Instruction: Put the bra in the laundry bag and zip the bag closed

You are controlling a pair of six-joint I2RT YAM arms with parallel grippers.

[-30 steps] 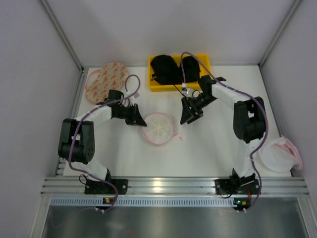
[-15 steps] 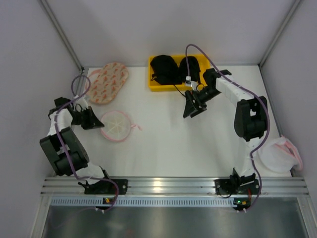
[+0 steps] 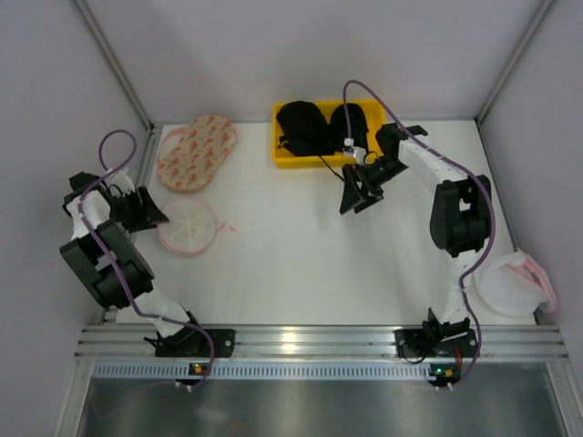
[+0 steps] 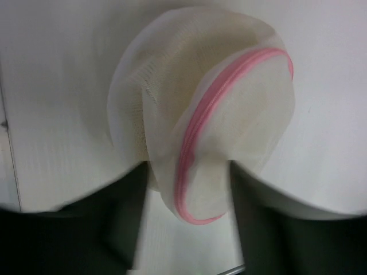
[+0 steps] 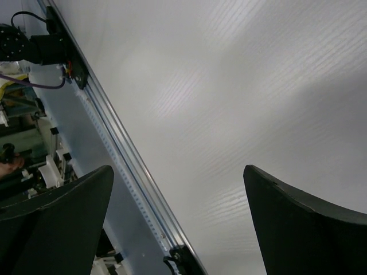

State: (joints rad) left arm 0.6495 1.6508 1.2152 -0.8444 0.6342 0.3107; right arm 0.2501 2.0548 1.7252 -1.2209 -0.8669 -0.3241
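The laundry bag (image 3: 187, 228), a round white mesh pouch with a pink zip rim, lies on the table at the left. My left gripper (image 3: 155, 214) is at its left edge. In the left wrist view the laundry bag (image 4: 200, 114) bulges up, and its near edge with the pink rim sits in the gap of my left gripper (image 4: 189, 229), whose jaws stand parted. My right gripper (image 3: 355, 196) hangs open over the table in front of the yellow tray. In the right wrist view my right gripper (image 5: 178, 229) holds nothing. The bra is in the yellow tray.
A yellow tray (image 3: 282, 157) at the back holds black bras (image 3: 305, 127). A larger oval pinkish bag with orange-red marks (image 3: 196, 150) lies at the back left. Another white mesh bag (image 3: 515, 282) sits partly over the table's right edge.
My left arm has dragged the laundry bag from the table's middle to the left side, and its jaws have parted. The right gripper shifted slightly back and right and opened a little wider.
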